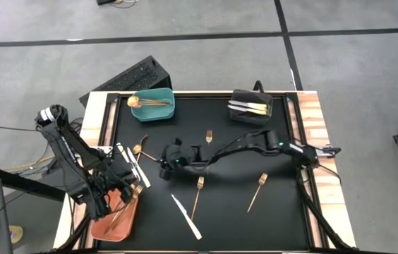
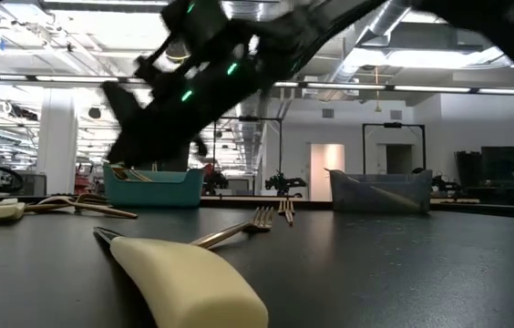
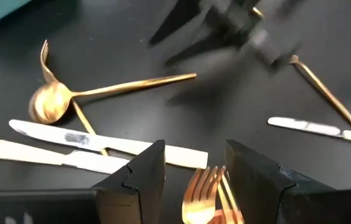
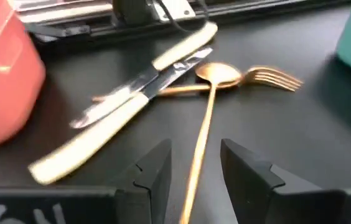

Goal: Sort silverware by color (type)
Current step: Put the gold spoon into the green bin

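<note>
- The black table [image 1: 220, 212] carries everything, with wooden strips along both sides
- The left arm comes in from the table's left edge; the left gripper [image 1: 130, 192] hangs at the top end of the orange bin [image 1: 114, 219] at the near-left corner. In the left wrist view its fingers [image 3: 139, 177] stand apart with a copper fork [image 3: 201, 190] between them; whether they actually pinch it I cannot tell
- The right arm stretches across from the right side to mid-table; the right gripper [image 1: 165, 166] is over the mat near the left cluster. In the right wrist view its fingers [image 4: 154, 168] are spread, and the handle of a gold spoon [image 4: 208, 124] runs into the gap without visible contact
- The teal bin [image 1: 153, 106] at the back left holds gold pieces; the black bin [image 1: 250, 107] at the back right holds pale-handled pieces
- Two white-handled knives [image 1: 134, 164] lie side by side near the left gripper, beside the spoon and a gold fork [image 4: 274, 78] that cross each other
- Another white-handled knife [image 1: 185, 216] lies near the front edge
- Loose gold forks lie apart on the mat: one [image 1: 209, 135] toward the back, one [image 1: 197, 196] in the middle, one [image 1: 257, 190] to the right
</note>
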Available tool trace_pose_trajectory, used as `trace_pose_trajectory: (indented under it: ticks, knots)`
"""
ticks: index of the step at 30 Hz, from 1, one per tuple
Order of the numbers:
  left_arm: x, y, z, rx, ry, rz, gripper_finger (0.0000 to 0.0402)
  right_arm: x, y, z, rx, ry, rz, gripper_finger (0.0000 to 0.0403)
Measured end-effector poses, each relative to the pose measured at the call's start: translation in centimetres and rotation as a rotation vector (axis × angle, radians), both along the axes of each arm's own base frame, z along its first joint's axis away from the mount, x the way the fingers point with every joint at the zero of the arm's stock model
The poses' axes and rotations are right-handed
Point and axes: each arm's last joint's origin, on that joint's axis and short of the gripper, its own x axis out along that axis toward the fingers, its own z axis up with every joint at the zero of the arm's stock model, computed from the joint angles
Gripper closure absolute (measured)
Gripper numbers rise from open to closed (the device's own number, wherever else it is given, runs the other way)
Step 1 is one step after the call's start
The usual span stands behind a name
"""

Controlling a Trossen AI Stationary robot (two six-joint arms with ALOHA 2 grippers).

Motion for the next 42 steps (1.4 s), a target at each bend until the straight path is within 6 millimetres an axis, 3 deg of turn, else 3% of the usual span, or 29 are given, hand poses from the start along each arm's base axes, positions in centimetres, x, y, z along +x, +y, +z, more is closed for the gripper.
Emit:
trace_pose_trajectory:
  ticks: [11,18,22,27,30,37,42]
  knots:
    - [-0.1,0.3,0.0,0.058,0.028,-0.032,0.0248,2.1,-0.2,-4.3,-0.038,0.096,0.051,0.0241]
    - [0.2,0.8,0.2,0.124,-0.014,-0.010,0.0248,1.9,-1.0,-4.4,-0.057,0.137,0.079,0.0244]
    - [0.6,1.1,0.2,0.154,-0.035,0.000,0.0248,1.7,-2.1,-4.6,-0.054,0.189,0.063,0.0279]
    - [0.8,1.3,0.2,0.158,0.004,-0.002,0.0248,1.1,-3.5,-4.8,0.030,0.263,0.057,0.0365]
    - [0.8,1.4,0.2,0.167,0.015,-0.004,0.0248,1.0,-3.5,-4.9,0.051,0.268,0.039,0.0367]
    - [1.0,1.7,0.2,0.177,0.033,0.006,0.0248,0.4,-2.4,-2.2,0.025,0.279,0.030,0.0367]
    - [1.0,1.9,0.2,0.124,-0.005,0.091,0.0248,-0.1,-1.3,2.0,-0.065,0.223,0.010,0.0367]
